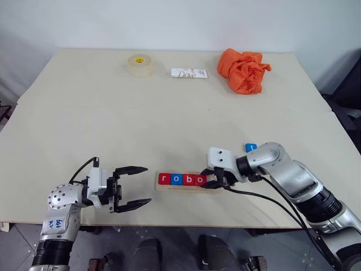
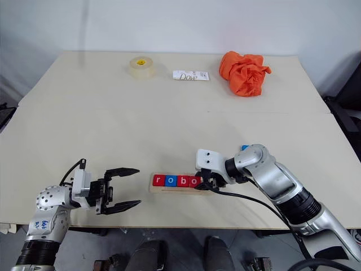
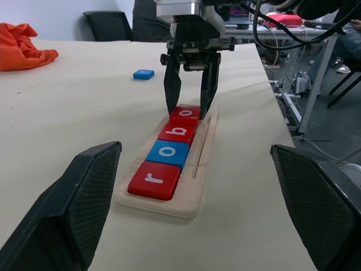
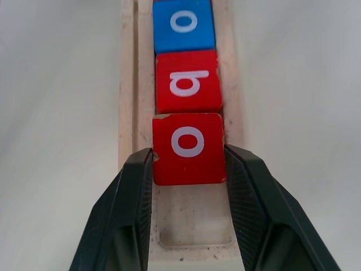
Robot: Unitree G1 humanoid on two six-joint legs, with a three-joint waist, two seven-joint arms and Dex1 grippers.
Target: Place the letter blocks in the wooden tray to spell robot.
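While the right gripper (image 4: pixel 189 164) is clamped by its two black fingers on the red square block with a white "o" (image 4: pixel 188 148), that block is seen lying fourth in the long pale-wood tray (image 3: pixel 198 169), after red "r" (image 3: pixel 154 179), blue "o" (image 3: pixel 168 153) and red "b" (image 3: pixel 177 132). A blue block (image 1: pixel 251 147) lies apart on the beige table (image 1: pixel 169 113). The left gripper (image 1: pixel 135 186) is held spread and empty beside the tray.
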